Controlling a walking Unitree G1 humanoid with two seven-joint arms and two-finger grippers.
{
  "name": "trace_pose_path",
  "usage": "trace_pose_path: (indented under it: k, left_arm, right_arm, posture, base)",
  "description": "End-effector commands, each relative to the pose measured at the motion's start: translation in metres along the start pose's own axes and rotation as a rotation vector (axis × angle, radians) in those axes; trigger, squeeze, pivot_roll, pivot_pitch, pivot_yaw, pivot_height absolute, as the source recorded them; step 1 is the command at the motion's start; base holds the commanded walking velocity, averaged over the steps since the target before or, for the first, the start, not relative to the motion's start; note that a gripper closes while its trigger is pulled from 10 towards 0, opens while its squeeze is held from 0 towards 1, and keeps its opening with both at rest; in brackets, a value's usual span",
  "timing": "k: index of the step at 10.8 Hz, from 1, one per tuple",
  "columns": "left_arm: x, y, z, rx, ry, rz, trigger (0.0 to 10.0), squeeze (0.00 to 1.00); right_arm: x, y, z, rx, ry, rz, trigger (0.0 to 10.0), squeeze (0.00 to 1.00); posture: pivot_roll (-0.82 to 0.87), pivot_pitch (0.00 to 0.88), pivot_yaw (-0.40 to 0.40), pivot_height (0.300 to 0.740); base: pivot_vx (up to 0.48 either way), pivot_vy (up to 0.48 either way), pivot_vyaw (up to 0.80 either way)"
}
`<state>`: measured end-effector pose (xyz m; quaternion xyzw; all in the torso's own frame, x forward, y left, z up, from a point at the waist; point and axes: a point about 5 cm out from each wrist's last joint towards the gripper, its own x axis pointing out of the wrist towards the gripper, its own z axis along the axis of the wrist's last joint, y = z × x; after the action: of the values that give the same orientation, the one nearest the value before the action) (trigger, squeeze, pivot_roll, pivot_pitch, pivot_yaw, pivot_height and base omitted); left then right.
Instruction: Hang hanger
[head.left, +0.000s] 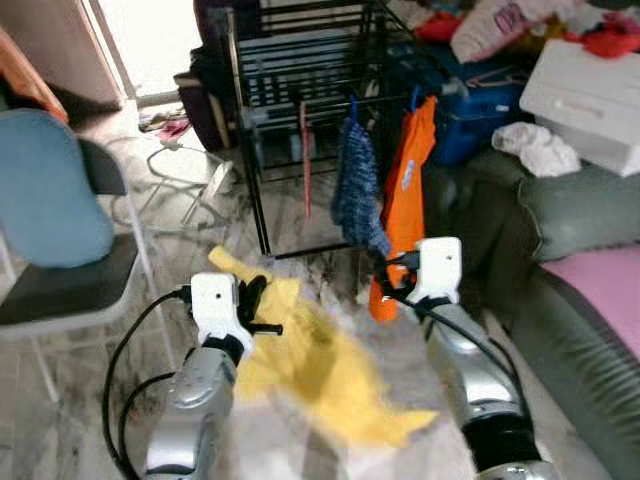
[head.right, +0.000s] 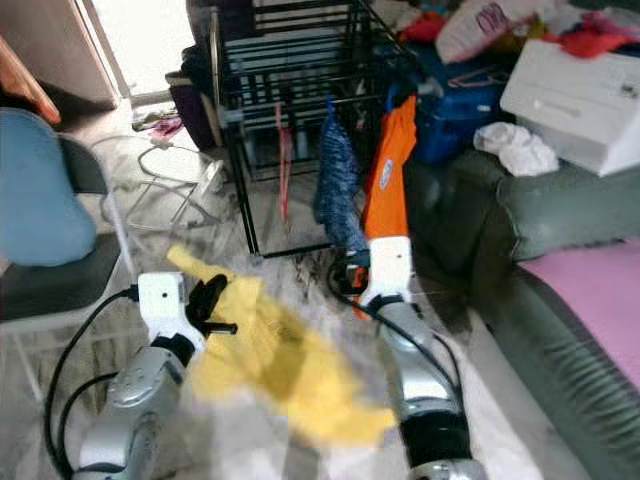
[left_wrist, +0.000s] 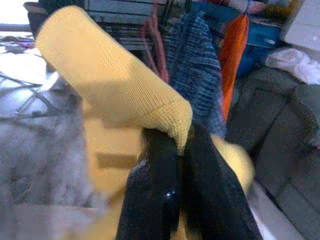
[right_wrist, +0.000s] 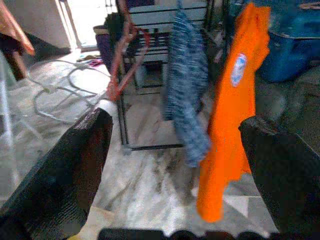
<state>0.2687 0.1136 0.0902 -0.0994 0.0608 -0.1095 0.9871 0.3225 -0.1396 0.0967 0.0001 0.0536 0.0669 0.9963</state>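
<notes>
Left gripper (left_wrist: 182, 165) clamped on a yellow garment (head.left: 320, 365), low, in front of the black drying rack (head.left: 300, 60). Right gripper (right_wrist: 175, 165) spread wide, empty, aimed at the rack. On the rack: red hanger (right_wrist: 122, 65), blue knit (right_wrist: 187, 95), orange shirt (right_wrist: 232, 110). The right wrist view resolves the shirt's pale oval badge; writing illegible.
</notes>
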Motion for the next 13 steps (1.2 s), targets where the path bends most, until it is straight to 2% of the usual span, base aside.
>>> trace_pose_path:
  k: [1, 8, 9, 13]
  left_arm:
    - [0.0014, 0.0034, 0.0097, 0.013, -0.042, 0.007, 10.0, 0.00]
    - [0.0023, 0.0033, 0.0084, 0.009, -0.032, 0.018, 10.0, 0.00]
    - [0.0027, 0.0033, 0.0061, 0.012, -0.015, 0.023, 10.0, 0.00]
    - [0.0037, -0.0028, 0.0098, 0.003, -0.047, -0.012, 10.0, 0.00]
  right_arm:
    - [0.0022, 0.0062, 0.0046, 0.008, -0.017, 0.013, 10.0, 0.00]
    - [0.0044, 0.0071, 0.0055, 0.003, -0.019, 0.012, 10.0, 0.00]
    - [0.0042, 0.0070, 0.0055, 0.002, -0.019, 0.015, 10.0, 0.00]
    - [0.0044, 0.0049, 0.0059, -0.002, -0.019, 0.012, 10.0, 0.00]
  posture:
    - [-0.06, 0.000, 0.062, 0.740]
    - [-0.06, 0.000, 0.052, 0.740]
    - [-0.06, 0.000, 0.050, 0.740]
    - [-0.06, 0.000, 0.046, 0.740]
  base:
    - [0.341, 0.337, 0.00]
    - [0.331, 0.346, 0.00]
    - [0.000, 0.000, 0.00]
    - [0.000, 0.000, -0.20]
